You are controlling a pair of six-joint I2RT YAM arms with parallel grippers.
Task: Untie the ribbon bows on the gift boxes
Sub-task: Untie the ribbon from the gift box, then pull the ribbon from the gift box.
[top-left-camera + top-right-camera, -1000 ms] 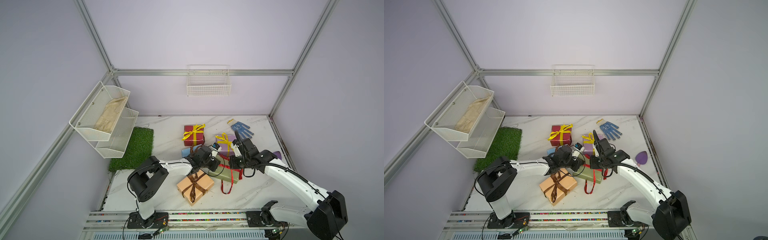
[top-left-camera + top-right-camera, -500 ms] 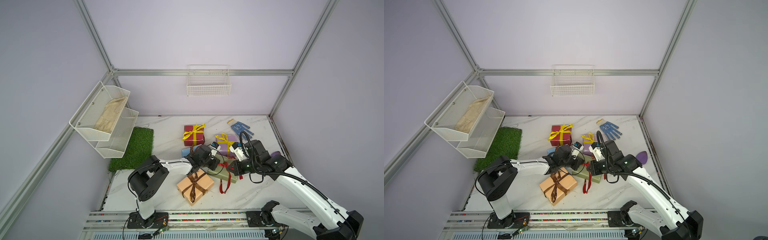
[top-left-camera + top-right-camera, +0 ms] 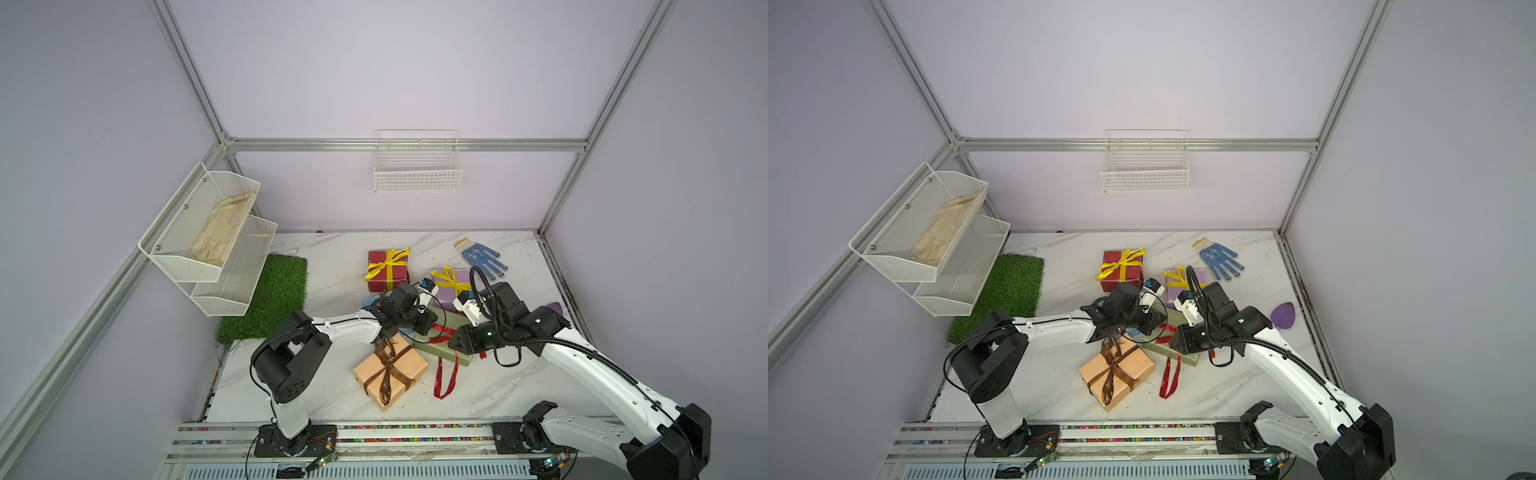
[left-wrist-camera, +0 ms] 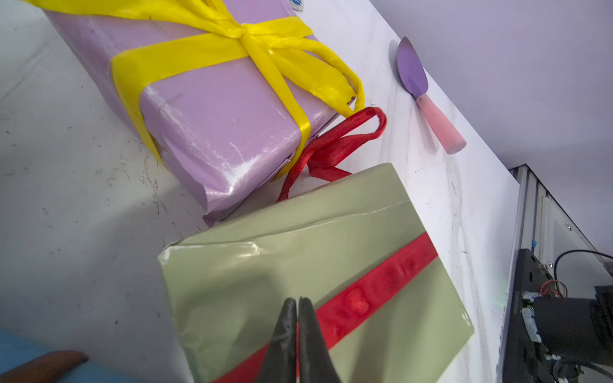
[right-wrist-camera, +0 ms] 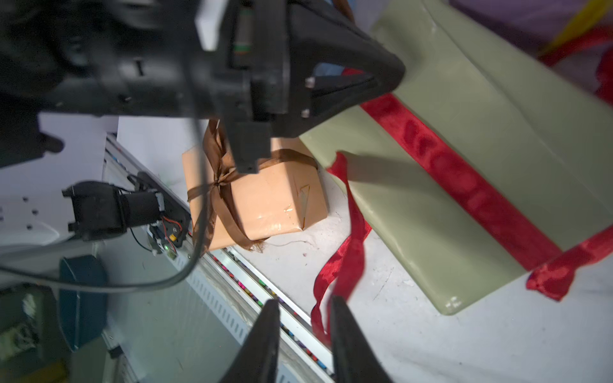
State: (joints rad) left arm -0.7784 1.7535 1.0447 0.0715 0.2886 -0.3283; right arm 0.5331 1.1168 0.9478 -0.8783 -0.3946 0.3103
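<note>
Left wrist view, left tool (image 4: 298, 300) closed, tip-down on red ribbon (image 4: 374, 291), right tool (image 5: 305, 298) parted, right arm (image 3: 582, 360) extended.

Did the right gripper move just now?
Yes. In a top view, the right gripper pulled away from the lilac paper-wrapped box, toward the front rail.

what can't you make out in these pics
- light blue box: nearly all under the left arm in both top views, cut by the left wrist view's edge
- left gripper: shut over the red ribbon; pinching it or not, unclear
- red ribbon's tail by the right gripper: right wrist view blurred, contact unclear
</note>
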